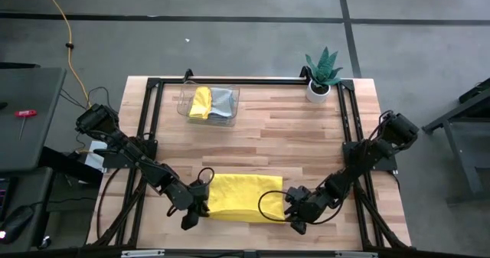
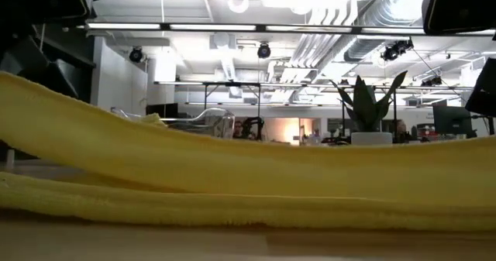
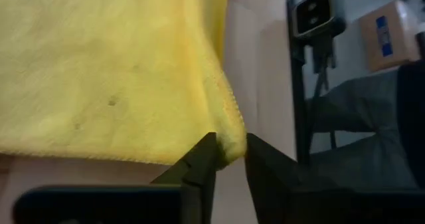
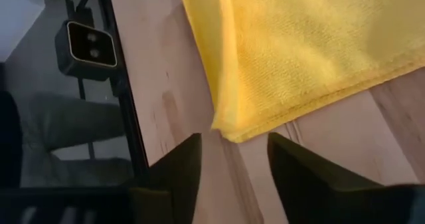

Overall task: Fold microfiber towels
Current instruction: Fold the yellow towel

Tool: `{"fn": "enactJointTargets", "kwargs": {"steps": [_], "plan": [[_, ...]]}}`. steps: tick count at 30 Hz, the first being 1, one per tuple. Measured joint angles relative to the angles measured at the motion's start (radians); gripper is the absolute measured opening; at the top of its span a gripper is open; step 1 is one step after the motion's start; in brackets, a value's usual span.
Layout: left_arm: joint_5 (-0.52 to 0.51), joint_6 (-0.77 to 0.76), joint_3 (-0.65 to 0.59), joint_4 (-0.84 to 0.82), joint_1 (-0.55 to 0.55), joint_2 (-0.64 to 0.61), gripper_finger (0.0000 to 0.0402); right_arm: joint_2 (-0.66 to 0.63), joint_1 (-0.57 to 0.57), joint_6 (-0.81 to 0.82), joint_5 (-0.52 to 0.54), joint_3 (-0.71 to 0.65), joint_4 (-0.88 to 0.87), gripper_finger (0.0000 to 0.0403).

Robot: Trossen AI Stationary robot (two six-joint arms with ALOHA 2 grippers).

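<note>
Yellow towel (image 1: 243, 197): left end effector (image 3: 229, 159) pinches its corner, right end effector (image 4: 234, 159) gapes free; overhead shows both.

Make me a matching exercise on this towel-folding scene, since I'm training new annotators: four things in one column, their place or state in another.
Things:
1. yellow towel
2. clear tray
3. potted plant
4. right gripper

Places or states:
A. far right corner of the table
B. jaws open, just off a towel corner
C. folded, at the near edge between both arms
D. far side, holding a yellow and a grey cloth

Pairs: 1-C, 2-D, 3-A, 4-B
</note>
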Motion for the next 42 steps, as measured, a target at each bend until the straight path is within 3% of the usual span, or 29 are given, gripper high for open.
{"fn": "enactJointTargets", "kwargs": {"steps": [4,9,18,21,24,28,31,33,37,42], "plan": [[0.004,0.003,0.000,0.075,0.000,0.000,0.0106,0.000,-0.028,-0.003,-0.052,0.000,-0.002,0.0189],[0.053,0.040,0.000,0.128,0.011,0.000,0.0142,-0.027,-0.060,-0.053,-0.096,0.000,-0.009,0.0196],[0.147,0.126,-0.001,0.112,0.075,-0.020,0.0157,-0.077,-0.080,-0.260,-0.097,0.000,-0.017,0.0195],[0.152,0.163,0.000,0.118,0.098,-0.027,0.0150,-0.072,-0.083,-0.372,-0.097,0.000,-0.015,0.0192],[0.094,0.211,0.000,0.110,0.113,-0.026,0.0134,-0.065,-0.101,-0.422,-0.095,0.000,-0.011,0.0165],[-0.016,0.261,-0.001,0.111,0.145,-0.001,0.0088,-0.036,-0.127,-0.449,-0.095,0.000,-0.010,0.0082],[0.003,0.283,0.000,0.153,0.177,0.034,0.0033,-0.005,-0.143,-0.436,-0.104,0.000,0.009,0.0015],[0.058,0.281,-0.001,0.190,0.188,0.073,0.0009,0.009,-0.146,-0.436,-0.110,0.000,0.042,0.0016],[0.162,0.234,0.000,0.325,0.182,0.149,0.0015,0.027,-0.143,-0.432,-0.131,0.000,0.071,0.0030],[0.165,0.190,0.004,0.434,0.151,0.244,0.0002,0.053,-0.126,-0.392,-0.154,0.000,0.071,0.0004]]}}
